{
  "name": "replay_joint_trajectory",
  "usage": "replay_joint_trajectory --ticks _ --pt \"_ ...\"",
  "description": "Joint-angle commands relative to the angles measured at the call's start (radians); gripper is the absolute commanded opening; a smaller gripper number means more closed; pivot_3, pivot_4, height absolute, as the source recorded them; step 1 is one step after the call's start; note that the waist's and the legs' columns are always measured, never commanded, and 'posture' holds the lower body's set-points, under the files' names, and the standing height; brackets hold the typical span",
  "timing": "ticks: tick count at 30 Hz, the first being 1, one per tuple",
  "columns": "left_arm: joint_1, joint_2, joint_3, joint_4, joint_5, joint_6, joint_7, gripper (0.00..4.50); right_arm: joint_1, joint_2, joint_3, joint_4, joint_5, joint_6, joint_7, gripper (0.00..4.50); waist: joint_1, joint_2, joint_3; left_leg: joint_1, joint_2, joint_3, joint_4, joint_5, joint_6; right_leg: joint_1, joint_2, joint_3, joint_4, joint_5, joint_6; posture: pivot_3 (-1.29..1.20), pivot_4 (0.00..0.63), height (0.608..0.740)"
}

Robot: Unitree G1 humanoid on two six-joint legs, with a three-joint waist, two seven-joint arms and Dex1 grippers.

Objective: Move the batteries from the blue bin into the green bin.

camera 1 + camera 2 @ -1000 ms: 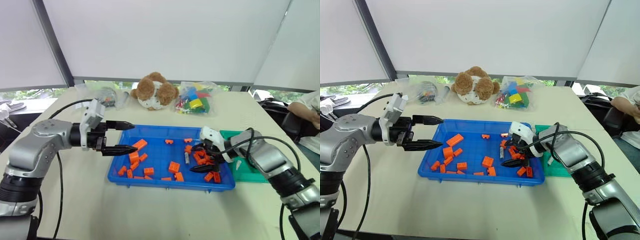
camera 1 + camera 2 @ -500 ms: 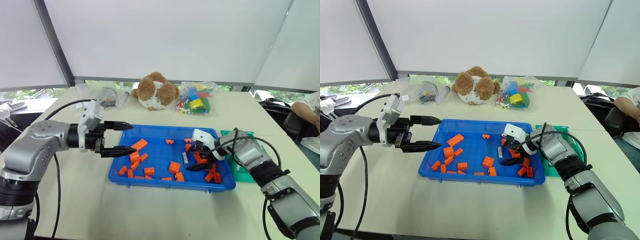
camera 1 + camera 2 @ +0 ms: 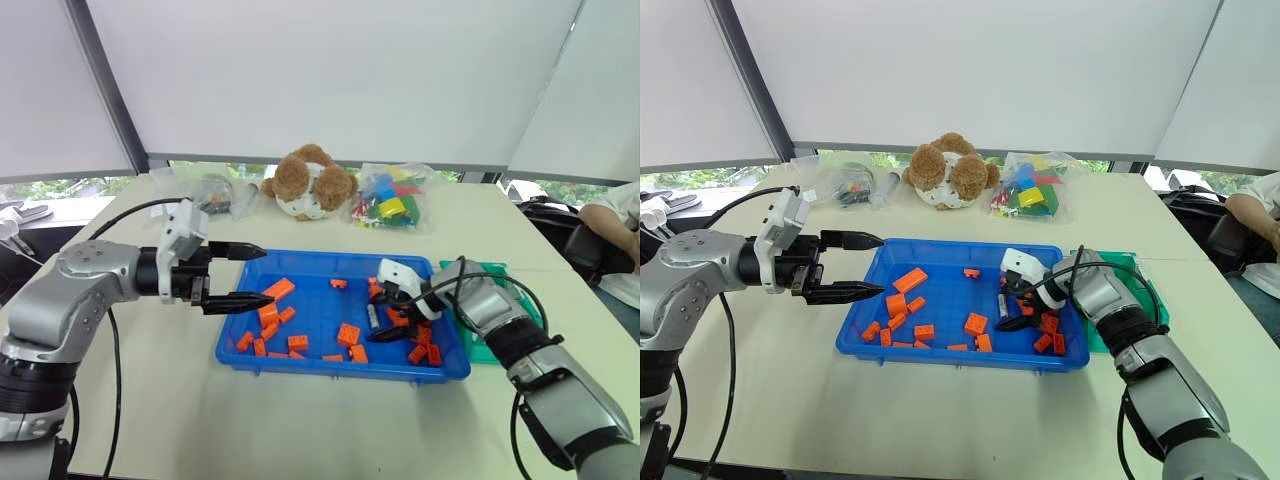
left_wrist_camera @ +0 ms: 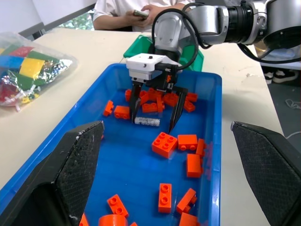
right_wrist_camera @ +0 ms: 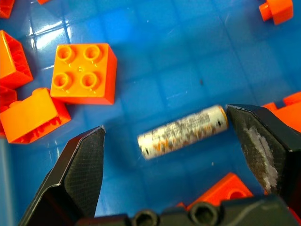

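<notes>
Right gripper (image 4: 155, 110) poised over a battery (image 5: 182, 131) in the blue bin (image 3: 300, 362). The fingers stand wide apart, one tip on each side of the cylinder, and grasp nothing; the battery lies flat on the bin floor between them, one end close to a fingertip (whether they touch cannot be told). In the left eye view this occurs right of centre, inside the bin's right half. The gripper points steeply down into the bin, its forearm entering from the lower right, presumably so that the tips can close across the battery. Orange bricks (image 5: 83, 73) lie just beside the battery and crowd the far side of the gripper, so a clean closure likely depends on keeping the tips clear of them.

Left gripper (image 3: 240, 273), at left of centre, is held roughly level above the bin's left edge, fingers open and empty (apparently parked out of the way). The green bin (image 3: 492, 345) sits at the right, touching the blue bin's right wall, partly hidden behind the right arm; it is the battery's destination.
</notes>
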Motion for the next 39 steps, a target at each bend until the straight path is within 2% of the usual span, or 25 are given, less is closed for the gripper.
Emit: replay_joint_trajectory --ticks 1,5,10,17,20,23,25,28,31,35,37,38,39 --pt "0.001 0.013 0.025 -0.032 -0.011 0.0 0.006 4.5 -0.025 0.009 -0.013 0.036 -0.022 -0.027 -0.002 4.44 0.0 0.0 0.0 0.0 0.0 0.0 0.0 0.0 0.0 0.0 0.0 0.0 0.0 0.0 0.0 0.0 0.15 0.727" --pt "0.01 0.012 0.025 -0.044 -0.011 0.001 0.012 4.5 -0.034 0.015 -0.008 0.069 -0.038 -0.047 0.001 4.44 0.0 0.0 0.0 0.001 0.0 0.0 0.0 0.0 0.0 0.001 0.0 0.0 0.0 0.0 0.0 0.0 0.15 0.727" --pt "0.013 0.012 0.025 -0.05 -0.013 0.002 0.018 4.5 -0.038 0.013 -0.004 0.091 -0.05 -0.064 0.011 2.15 0.001 0.0 0.0 0.004 0.0 0.0 0.0 0.0 0.0 0.003 0.0 0.0 0.0 0.0 0.0 0.0 0.15 0.727" --pt "0.01 0.01 0.022 -0.053 -0.015 0.004 0.022 4.5 -0.032 0.006 -0.041 0.001 -0.028 -0.02 -0.002 2.17 0.0 0.0 0.0 0.008 0.0 0.0 -0.001 0.0 0.0 0.007 0.0 0.0 0.0 0.0 0.0 0.0 0.15 0.727" --pt "0.008 0.01 0.022 -0.056 -0.019 0.008 0.022 4.5 -0.01 -0.063 -0.132 -0.185 0.024 0.076 -0.013 2.17 0.004 0.001 0.0 0.007 0.0 0.0 -0.001 0.0 0.0 0.006 0.0 0.0 0.0 0.0 0.0 0.0 0.15 0.727" --pt "0.005 0.005 0.019 -0.052 -0.017 0.008 0.017 4.5 0.021 -0.173 -0.284 -0.379 0.085 0.255 -0.062 2.17 0.011 0.001 0.001 0.007 0.0 0.0 -0.001 0.0 0.0 0.006 -0.001 0.0 0.0 0.0 0.0 0.0 0.15 0.727" --pt "-0.001 -0.003 0.012 -0.043 -0.015 0.005 0.012 4.5 0.081 -0.275 -0.387 -0.467 0.09 0.362 -0.114 2.17 0.016 0.001 0.0 0.006 0.0 0.0 -0.001 0.0 0.0 0.006 -0.001 0.0 -0.001 0.0 0.0 0.0 0.15 0.727" --pt "-0.01 -0.012 0.002 -0.03 -0.011 0.001 0.003 4.5 0.193 -0.378 -0.472 -0.562 0.099 0.459 -0.153 2.17 0.017 0.0 0.0 0.007 0.0 0.0 -0.001 -0.001 0.0 0.007 -0.001 0.0 -0.002 0.0 0.0 0.0 0.15 0.727" --pt "-0.029 -0.021 -0.009 0.0 -0.002 -0.008 -0.012 4.5 0.305 -0.42 -0.525 -0.615 0.107 0.524 -0.192 2.17 0.003 0.0 0.0 0.009 0.0 0.0 -0.001 -0.001 0.001 0.008 -0.001 0.0 -0.001 0.0 0.0 0.0 0.15 0.727" --pt "-0.05 -0.03 -0.023 0.032 0.011 -0.022 -0.029 4.5 0.372 -0.416 -0.535 -0.631 0.124 0.561 -0.248 2.17 -0.008 0.001 0.0 0.009 0.0 0.001 -0.002 -0.001 0.001 0.006 0.0 0.002 0.0 0.0 0.0 0.0 0.15 0.727" --pt "-0.056 -0.032 -0.028 0.04 0.013 -0.026 -0.034 4.5 0.384 -0.416 -0.53 -0.623 0.123 0.561 -0.279 3.25 -0.006 0.001 0.0 0.009 0.0 0.001 -0.002 -0.001 0.001 0.006 0.0 0.001 0.0 0.0 0.0 0.0 0.15 0.727" --pt "-0.057 -0.033 -0.03 0.043 0.014 -0.028 -0.037 4.5 0.386 -0.415 -0.531 -0.624 0.129 0.566 -0.289 3.6 -0.004 0.001 0.0 0.009 0.0 0.001 -0.002 -0.001 0.001 0.006 0.0 0.001 0.0 0.0 0.0 0.0 0.15 0.727" --pt "-0.057 -0.033 -0.031 0.044 0.015 -0.029 -0.04 4.5 0.388 -0.414 -0.533 -0.626 0.135 0.57 -0.296 4.21 -0.002 0.001 0.0 0.009 0.0 0.001 -0.002 -0.001 0.001 0.006 0.0 0.002 -0.001 0.0 0.0 0.0 0.15 0.727"
